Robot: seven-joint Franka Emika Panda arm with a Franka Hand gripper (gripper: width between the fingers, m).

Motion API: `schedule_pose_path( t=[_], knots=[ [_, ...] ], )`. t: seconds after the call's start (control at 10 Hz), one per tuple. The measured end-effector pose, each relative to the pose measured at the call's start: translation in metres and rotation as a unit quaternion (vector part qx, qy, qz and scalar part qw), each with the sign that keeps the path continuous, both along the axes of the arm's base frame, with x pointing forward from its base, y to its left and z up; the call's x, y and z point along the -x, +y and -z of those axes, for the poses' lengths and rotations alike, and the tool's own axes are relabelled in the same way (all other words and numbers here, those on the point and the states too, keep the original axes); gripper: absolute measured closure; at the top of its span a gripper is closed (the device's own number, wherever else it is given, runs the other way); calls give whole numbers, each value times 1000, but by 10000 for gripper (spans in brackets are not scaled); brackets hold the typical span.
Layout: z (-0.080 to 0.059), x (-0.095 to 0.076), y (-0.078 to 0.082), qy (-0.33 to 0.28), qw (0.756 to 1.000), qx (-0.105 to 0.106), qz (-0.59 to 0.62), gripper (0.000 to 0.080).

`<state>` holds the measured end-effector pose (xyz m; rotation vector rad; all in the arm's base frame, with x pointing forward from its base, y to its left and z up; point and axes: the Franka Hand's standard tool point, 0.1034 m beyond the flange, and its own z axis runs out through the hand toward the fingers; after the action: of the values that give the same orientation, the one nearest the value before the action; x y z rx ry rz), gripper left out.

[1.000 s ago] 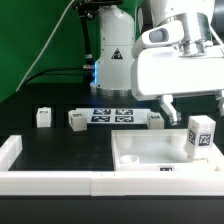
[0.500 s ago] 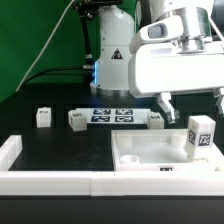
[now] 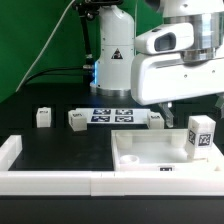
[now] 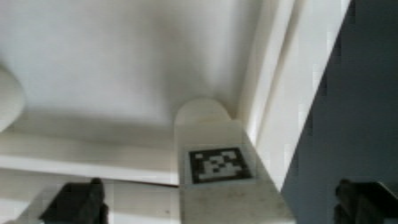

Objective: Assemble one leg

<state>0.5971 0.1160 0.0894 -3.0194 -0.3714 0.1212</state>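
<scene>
One leg (image 3: 200, 133), a stubby white block with a square marker tag, stands upright on the large white panel (image 3: 140, 152) at the exterior view's right. My gripper (image 3: 196, 106) hangs just above it, open and empty. In the wrist view the same leg (image 4: 219, 165) lies between my two dark fingertips (image 4: 75, 200), clear of both; my gripper (image 4: 222, 205) holds nothing. Three more legs lie on the black table: one at the exterior view's left (image 3: 43, 117), one beside it (image 3: 77, 119), and one near the panel (image 3: 157, 120).
The marker board (image 3: 112, 115) lies flat between the loose legs. A long white rail (image 3: 60, 181) runs along the front, with a short raised end (image 3: 9, 150) at the exterior view's left. The robot base (image 3: 113, 60) and cables stand behind.
The arm's hand has shifted a little above the standing leg and its wrist has turned. The leg and the other parts have not moved.
</scene>
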Motion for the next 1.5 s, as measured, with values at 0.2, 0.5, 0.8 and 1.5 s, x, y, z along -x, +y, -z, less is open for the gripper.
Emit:
schedule_pose_path(
  t=[0.2,0.5,0.8,1.5],
  knots=[
    [1,-5,7,-2,1000,-2,10,150],
    [2,-5,7,-2,1000,-2,10,245],
    [2,-5,6,-2,1000,-2,11,501],
    [3,-6,3,21,966,6,256,501]
  ],
)
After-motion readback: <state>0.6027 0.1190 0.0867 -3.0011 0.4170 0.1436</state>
